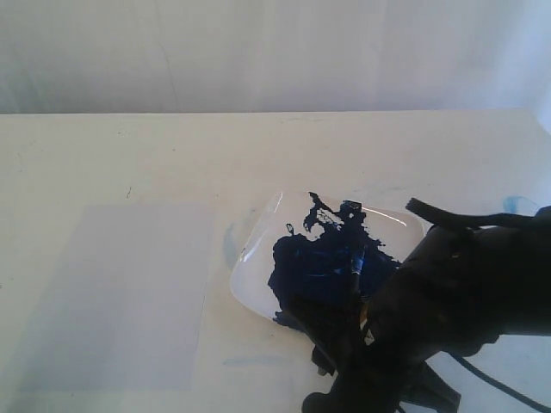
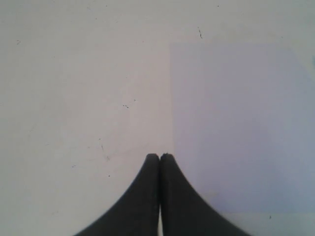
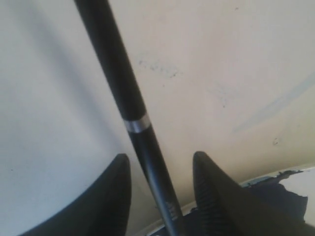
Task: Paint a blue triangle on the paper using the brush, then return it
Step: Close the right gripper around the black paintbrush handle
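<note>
Black brush [image 3: 120, 83] lies btwn spread R pincer [image 3: 160, 156] tips, not pinched.

Cream table [image 1: 129, 146] — pale paper [image 1: 120, 292] at left, white paint dish [image 1: 258, 249] just beside, faint blue smears [image 1: 250, 360]

The paper [image 1: 120, 292] is pale bluish-white on the cream tabletop [image 1: 129, 155]. Dark-blue paint [image 1: 314, 268] covers the white dish [image 1: 251, 258]. The brush [image 3: 112, 73] is black with a silver band [image 3: 136, 124].

I saw the brush [image 3: 115, 78] was smooth and black with a shiny metal band [image 3: 136, 123]. The paper [image 1: 120, 292] looked matt, the dish [image 1: 256, 245] glossy.
</note>
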Tool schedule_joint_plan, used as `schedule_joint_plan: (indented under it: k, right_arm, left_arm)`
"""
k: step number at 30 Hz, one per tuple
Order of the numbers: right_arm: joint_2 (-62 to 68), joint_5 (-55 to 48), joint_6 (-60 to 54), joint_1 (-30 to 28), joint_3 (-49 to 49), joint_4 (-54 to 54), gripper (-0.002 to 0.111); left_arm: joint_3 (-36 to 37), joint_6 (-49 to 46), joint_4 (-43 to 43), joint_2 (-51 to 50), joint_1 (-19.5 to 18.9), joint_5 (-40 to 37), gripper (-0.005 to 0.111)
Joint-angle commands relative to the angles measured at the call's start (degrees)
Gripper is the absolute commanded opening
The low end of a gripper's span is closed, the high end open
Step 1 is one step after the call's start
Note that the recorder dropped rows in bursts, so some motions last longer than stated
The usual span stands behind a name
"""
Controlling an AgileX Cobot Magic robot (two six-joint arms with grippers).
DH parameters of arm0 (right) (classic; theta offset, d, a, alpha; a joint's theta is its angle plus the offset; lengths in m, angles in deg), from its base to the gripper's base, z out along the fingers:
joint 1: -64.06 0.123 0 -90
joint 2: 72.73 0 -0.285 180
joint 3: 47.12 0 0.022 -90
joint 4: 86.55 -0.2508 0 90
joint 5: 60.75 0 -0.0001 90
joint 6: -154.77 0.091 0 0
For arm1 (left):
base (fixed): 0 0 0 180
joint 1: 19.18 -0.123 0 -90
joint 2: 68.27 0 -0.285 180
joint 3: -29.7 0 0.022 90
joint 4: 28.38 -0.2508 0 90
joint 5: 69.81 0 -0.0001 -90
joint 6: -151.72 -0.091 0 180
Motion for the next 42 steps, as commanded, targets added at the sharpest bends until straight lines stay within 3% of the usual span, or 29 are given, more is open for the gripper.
schedule_joint_plan:
  k: [1, 13, 21, 25, 32, 42]
  right_arm:
    - [0.1, 0.2, -0.6, 0.3, -0.2, 0.4, 0.039]
    - [1.1, 0.7, -0.6, 0.3, -0.2, 1.0, 0.039]
    - [1.1, 0.7, -0.6, 0.3, -0.2, 1.0, 0.013]
    - [1.1, 0.7, -0.6, 0.3, -0.2, 2.0, 0.006]
    - [1.1, 0.9, -0.6, 0.3, -0.2, 4.0, 0.0]
    - [1.1, 3.6, -0.6, 0.3, -0.2, 3.1, 0.0]
  left_arm:
    - [0.1, 0.4, 0.1, 0.2, 0.4, 0.0, 0.0]
    - [0.1, 0.4, 0.1, 0.2, 0.4, 0.0, 0.0]
    - [0.1, 0.4, 0.1, 0.2, 0.4, 0.0, 0.0]
    - [0.1, 0.4, 0.1, 0.2, 0.4, 0.0, 0.0]
    - [0.1, 0.4, 0.1, 0.2, 0.4, 0.0, 0.0]
    - [0.1, 0.4, 0.1, 0.2, 0.4, 0.0, 0.0]
